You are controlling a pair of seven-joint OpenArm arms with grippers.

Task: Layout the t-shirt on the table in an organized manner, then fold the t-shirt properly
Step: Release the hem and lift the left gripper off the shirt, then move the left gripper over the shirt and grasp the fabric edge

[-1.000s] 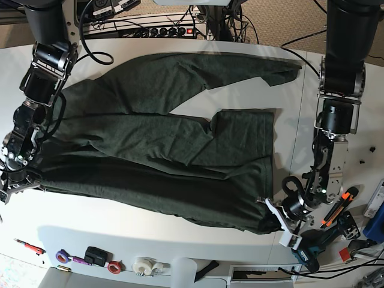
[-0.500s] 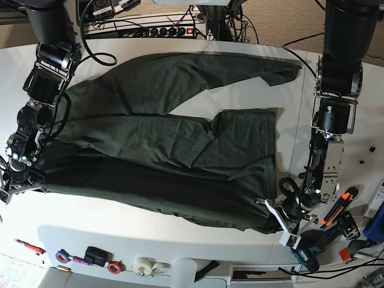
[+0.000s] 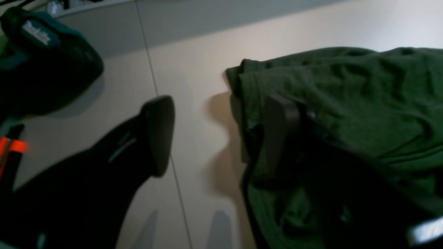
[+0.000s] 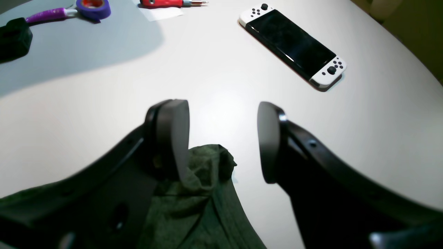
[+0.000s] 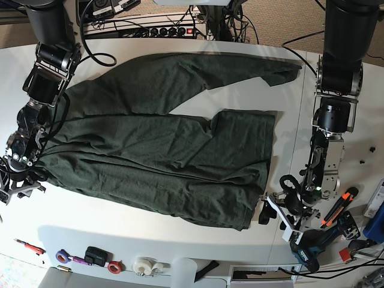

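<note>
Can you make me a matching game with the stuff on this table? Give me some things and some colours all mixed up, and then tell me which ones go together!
Things:
1. t-shirt
2. game console
3. tape roll
4. table

Colours:
A. purple
B. plain white
C. dark green
D. black screen with white ends

Pairs: 1-C, 2-D, 3-A, 4-B
</note>
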